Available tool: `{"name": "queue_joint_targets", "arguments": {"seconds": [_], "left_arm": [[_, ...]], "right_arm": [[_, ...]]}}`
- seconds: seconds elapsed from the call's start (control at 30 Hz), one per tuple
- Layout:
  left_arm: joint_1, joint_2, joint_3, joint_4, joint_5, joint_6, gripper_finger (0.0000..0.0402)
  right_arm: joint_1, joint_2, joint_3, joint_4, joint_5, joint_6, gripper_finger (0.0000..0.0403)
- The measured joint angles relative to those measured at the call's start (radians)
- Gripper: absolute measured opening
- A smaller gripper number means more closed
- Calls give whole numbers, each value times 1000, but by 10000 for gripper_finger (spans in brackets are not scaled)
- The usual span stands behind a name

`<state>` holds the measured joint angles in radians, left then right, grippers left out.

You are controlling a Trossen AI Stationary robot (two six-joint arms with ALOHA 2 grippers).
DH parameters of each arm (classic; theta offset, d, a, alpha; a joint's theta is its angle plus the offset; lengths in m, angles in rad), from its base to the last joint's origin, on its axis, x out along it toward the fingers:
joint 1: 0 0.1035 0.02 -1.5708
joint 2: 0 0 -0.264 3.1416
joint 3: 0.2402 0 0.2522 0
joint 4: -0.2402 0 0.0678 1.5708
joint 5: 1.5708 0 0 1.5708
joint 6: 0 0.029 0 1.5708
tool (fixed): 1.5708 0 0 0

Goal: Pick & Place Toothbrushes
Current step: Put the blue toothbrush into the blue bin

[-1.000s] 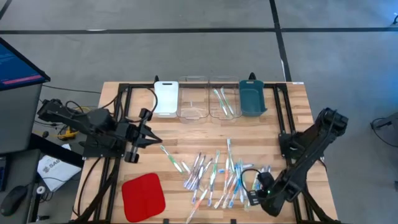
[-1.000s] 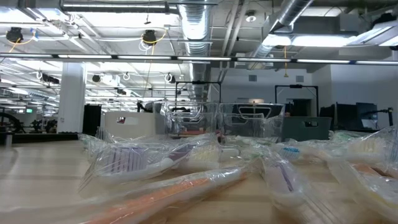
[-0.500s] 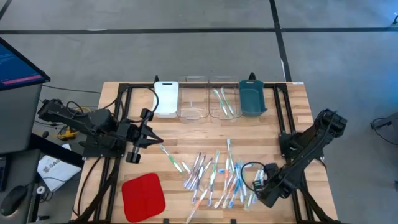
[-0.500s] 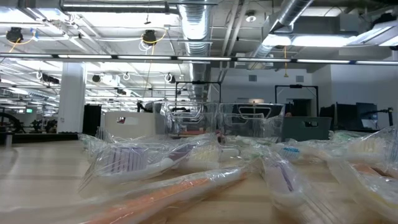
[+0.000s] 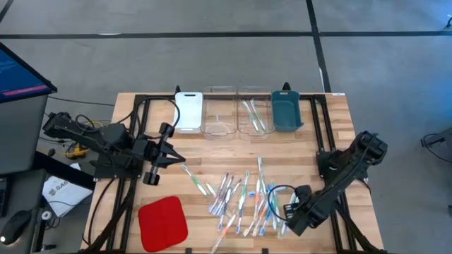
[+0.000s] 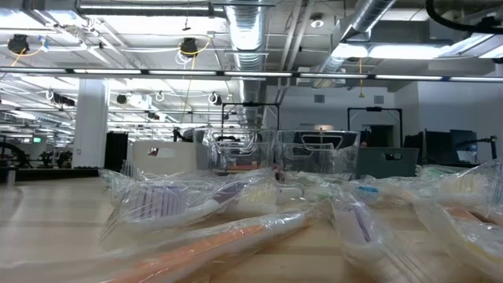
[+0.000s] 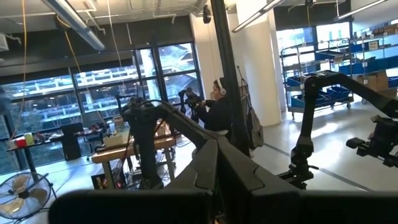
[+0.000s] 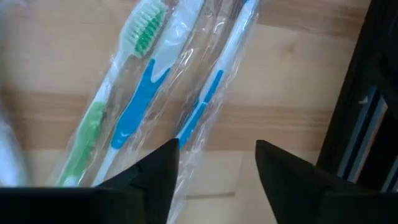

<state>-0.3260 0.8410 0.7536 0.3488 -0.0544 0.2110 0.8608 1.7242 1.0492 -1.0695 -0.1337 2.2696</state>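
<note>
- Most of the toothbrushes (image 5: 244,197) lay in a loose heap on the counter (image 5: 332,134), near its front edge. A few more already lay in a clear tray (image 5: 253,113) at the back.
- My right tool (image 5: 288,212) was low at the right edge of the heap. Its jaws stood apart with nothing between them.
- Up close, I saw a blue toothbrush (image 8: 140,93) and a green toothbrush (image 8: 87,134) just ahead of that tool, each in a clear wrapper.
- I judged each brush to be very light and stiff, so it would not bend in a grip.
- The shiny wrappers looked slippery and crinkly. I thought a brush could slide or turn if I pinched only the loose plastic.
- I would have gripped across the middle of one handle, not the bristles.
- The brushes lay close and crossed, so I could have grabbed two by mistake.
- My left tool (image 5: 169,156) waited, clenched shut and empty, over the left side of the counter.
</note>
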Motion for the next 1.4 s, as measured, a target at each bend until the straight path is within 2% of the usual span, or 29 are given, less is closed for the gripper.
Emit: {"name": "queue_joint_targets", "arguments": {"seconds": [0.2, 0.47, 0.93, 1.03, 1.2, 1.4], "left_arm": [[0, 0, 0, 5, 15, 2, 6], [0, 0, 0, 13, 89, 20, 6], [0, 0, 0, 13, 89, 20, 4], [0, 0, 0, 13, 90, 21, 6], [0, 0, 0, 13, 90, 20, 6], [0, 0, 0, 13, 90, 20, 6]], "right_arm": [[0, 31, -42, 46, -7, -18, 234], [-6, 29, -69, 109, -5, -18, 214], [-7, 18, -154, 237, 7, 6, 133], [-10, 15, -155, 244, 8, 1, 99], [-14, 16, -155, 254, 13, -44, 17], [-13, 21, -83, 128, -1, -63, 18]]}}
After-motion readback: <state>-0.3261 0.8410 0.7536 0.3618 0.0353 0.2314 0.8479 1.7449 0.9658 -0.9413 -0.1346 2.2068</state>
